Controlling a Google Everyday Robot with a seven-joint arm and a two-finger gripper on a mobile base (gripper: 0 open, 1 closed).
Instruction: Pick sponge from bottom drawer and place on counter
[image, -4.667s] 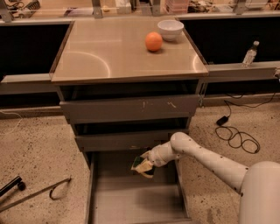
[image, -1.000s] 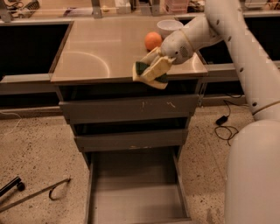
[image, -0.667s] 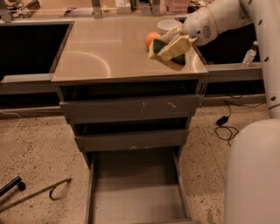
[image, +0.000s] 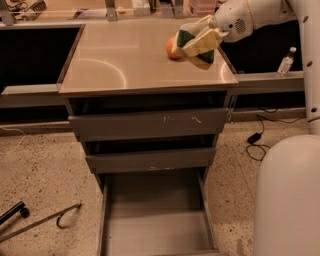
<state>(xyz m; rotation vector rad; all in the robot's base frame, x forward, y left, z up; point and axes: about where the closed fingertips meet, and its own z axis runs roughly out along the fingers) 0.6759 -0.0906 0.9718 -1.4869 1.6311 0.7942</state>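
- One gripper (image: 199, 41) hangs over the counter's (image: 125, 60) right rear part, upper right of frame, fingers clamped on the sponge (image: 184, 38).
- Sponge is tilted, its long axis running upper left to lower right, with green showing at both ends.
- Orange (image: 170, 49) sits just left of it, partly hidden.
- Counter's right edge is near; open surface lies left and front.
- Bottom drawer (image: 155, 220) stands pulled out, lower centre.

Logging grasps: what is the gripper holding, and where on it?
The sponge, clamped around its middle by the gripper above the counter, right rear.
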